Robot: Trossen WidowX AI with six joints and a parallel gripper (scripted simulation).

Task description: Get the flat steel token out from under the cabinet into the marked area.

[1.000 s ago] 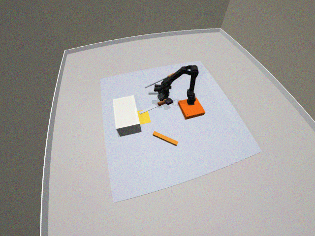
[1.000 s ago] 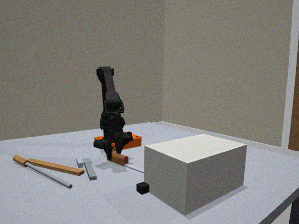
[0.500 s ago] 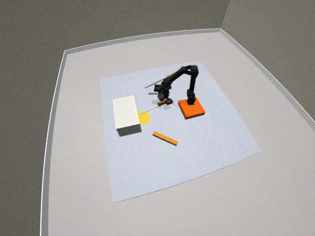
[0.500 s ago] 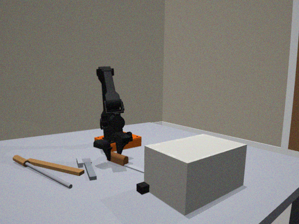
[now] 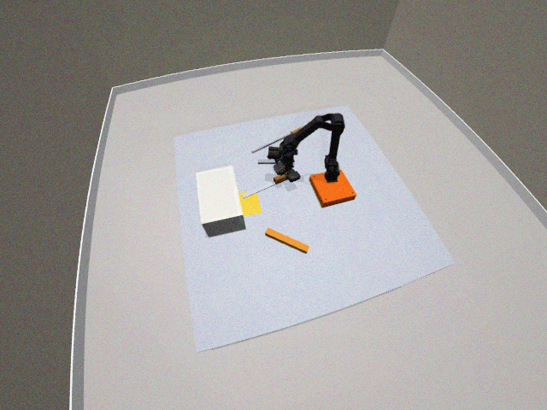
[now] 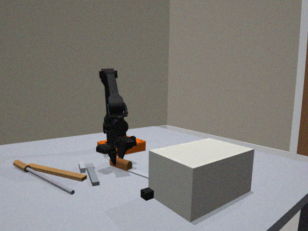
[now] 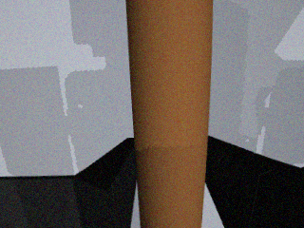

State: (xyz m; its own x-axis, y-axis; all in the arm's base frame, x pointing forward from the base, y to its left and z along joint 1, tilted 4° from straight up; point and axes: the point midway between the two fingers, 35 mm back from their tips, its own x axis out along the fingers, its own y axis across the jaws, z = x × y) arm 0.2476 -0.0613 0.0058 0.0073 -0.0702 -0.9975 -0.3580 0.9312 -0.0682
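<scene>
My gripper (image 5: 285, 176) (image 6: 118, 161) (image 7: 166, 144) points down, shut on the brown handle (image 5: 279, 178) (image 6: 125, 164) (image 7: 170, 85) of a thin rod tool. Its thin metal rod (image 5: 262, 189) (image 6: 137, 174) runs low toward the white cabinet (image 5: 218, 194) (image 6: 198, 179). In the top view the rod's small light tip lies over the yellow marked area (image 5: 251, 205), close to the cabinet's front; in the exterior view the cabinet hides it. The steel token cannot be made out in any view. The vent slots are not visible.
A second rod tool (image 5: 265, 147) (image 6: 49, 179) and a wooden stick (image 6: 58, 172) lie to one side, with a grey T-shaped piece (image 6: 93, 175). A black cube (image 6: 147, 194) sits beside the cabinet. An orange bar (image 5: 287, 241) lies on the other side.
</scene>
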